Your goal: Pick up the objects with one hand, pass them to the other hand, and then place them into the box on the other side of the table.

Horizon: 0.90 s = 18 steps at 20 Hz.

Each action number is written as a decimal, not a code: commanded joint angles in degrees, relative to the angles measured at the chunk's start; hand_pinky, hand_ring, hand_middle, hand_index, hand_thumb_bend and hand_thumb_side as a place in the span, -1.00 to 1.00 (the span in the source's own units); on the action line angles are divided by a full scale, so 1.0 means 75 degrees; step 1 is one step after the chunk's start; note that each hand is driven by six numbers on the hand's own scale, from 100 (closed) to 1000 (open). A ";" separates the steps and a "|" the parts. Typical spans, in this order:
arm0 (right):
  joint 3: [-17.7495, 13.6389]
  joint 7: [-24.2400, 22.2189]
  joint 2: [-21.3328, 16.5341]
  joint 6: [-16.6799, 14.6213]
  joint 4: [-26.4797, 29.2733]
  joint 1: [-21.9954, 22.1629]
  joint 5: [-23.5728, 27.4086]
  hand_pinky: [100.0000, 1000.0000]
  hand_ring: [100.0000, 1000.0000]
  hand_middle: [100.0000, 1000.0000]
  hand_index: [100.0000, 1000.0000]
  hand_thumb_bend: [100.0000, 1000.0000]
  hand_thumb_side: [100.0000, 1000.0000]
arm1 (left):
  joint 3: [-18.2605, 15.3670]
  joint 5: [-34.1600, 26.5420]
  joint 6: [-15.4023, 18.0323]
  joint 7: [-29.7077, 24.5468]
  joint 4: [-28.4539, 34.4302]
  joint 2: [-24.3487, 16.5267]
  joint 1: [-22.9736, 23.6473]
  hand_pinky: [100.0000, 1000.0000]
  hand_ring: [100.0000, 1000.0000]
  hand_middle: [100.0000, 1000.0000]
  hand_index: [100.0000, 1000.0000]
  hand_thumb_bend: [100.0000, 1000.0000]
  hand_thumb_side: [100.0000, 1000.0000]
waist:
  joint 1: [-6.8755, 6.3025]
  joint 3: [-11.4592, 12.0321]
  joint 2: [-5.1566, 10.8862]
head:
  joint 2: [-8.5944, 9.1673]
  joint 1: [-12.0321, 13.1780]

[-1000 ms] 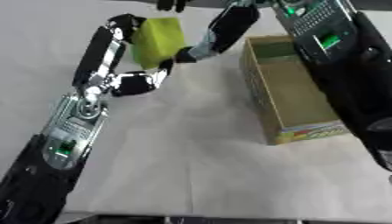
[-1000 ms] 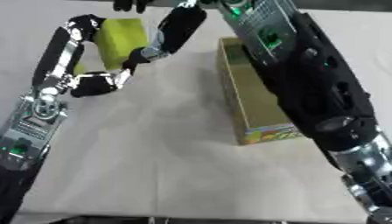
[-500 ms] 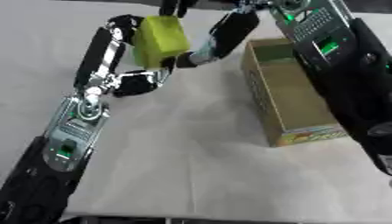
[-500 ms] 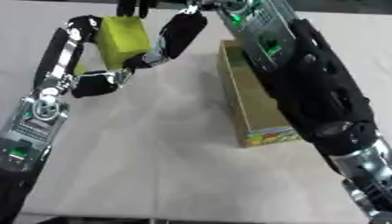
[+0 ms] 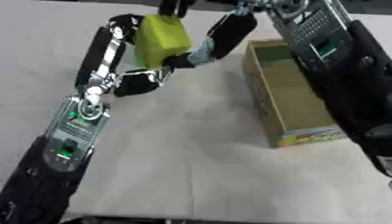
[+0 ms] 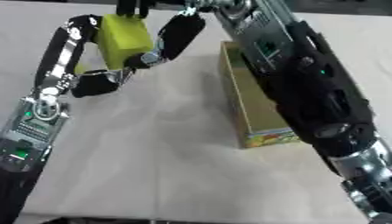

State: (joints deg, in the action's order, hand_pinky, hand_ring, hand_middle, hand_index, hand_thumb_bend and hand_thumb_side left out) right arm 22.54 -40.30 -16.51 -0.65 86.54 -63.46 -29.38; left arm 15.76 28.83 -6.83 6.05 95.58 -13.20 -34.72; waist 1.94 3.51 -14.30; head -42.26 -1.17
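A yellow-green block-shaped object hangs in the air at the upper left, above the table. My right hand reaches it from above at the view's top edge, with dark fingers curled over its top; part of the hand is cut off. My left hand comes up from the lower left and sits against the object's lower edge; how it holds there is hidden. An open cardboard box stands on the right of the table, with nothing showing inside.
A white cloth covers the table. My bulky right arm overhangs the box's far and right sides. My left arm runs up the left side. The table's near edge lies along the bottom.
The object and both hands have barely moved. Both hands remain at the object.
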 commanded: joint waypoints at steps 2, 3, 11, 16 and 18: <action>-0.0122 0.0203 -0.0100 0.0064 0.0187 -0.0137 -0.0109 0.70 0.52 0.49 0.63 -0.06 -0.44 | -0.0008 -0.0009 0.0034 -0.0049 0.0164 -0.0009 -0.0119 0.27 0.04 -0.22 -0.19 -1.00 -0.88 | -0.0004 -0.0004 0.0056 | 0.0080 -0.0028; -0.0124 0.0231 -0.0102 0.0066 0.0194 -0.0137 -0.0140 0.70 0.53 0.50 0.63 -0.06 -0.44 | -0.0006 -0.0009 0.0038 -0.0056 0.0167 -0.0007 -0.0120 0.27 0.04 -0.22 -0.19 -1.00 -0.87 | -0.0005 -0.0005 0.0055 | 0.0083 -0.0027; -0.0126 0.0323 -0.0114 0.0057 0.0201 -0.0148 -0.0250 0.70 0.53 0.52 0.64 -0.06 -0.44 | -0.0003 -0.0039 0.0041 -0.0077 0.0151 0.0001 -0.0100 0.27 0.04 -0.22 -0.19 -1.00 -0.86 | -0.0007 -0.0018 0.0048 | 0.0100 -0.0037; -0.0103 0.0223 -0.0106 -0.0003 0.0152 -0.0139 -0.0211 0.70 0.53 0.52 0.64 -0.06 -0.44 | -0.0011 -0.0072 0.0050 -0.0074 0.0204 0.0013 -0.0130 0.27 0.04 -0.22 -0.19 -1.00 -0.86 | -0.0006 -0.0011 0.0035 | 0.0088 -0.0029; -0.0098 0.0206 -0.0103 -0.0014 0.0133 -0.0139 -0.0213 0.70 0.53 0.52 0.64 -0.06 -0.44 | -0.0008 -0.0077 0.0060 -0.0079 0.0224 0.0015 -0.0133 0.27 0.04 -0.22 -0.19 -1.00 -0.85 | -0.0003 -0.0008 0.0034 | 0.0088 -0.0029</action>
State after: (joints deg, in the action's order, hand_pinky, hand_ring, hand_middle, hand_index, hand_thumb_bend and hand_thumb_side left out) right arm 22.25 -38.56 -16.51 -0.64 86.88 -63.46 -30.99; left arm 15.77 28.40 -6.60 5.57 95.82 -13.14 -34.73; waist 1.94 3.45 -14.30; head -42.19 -1.31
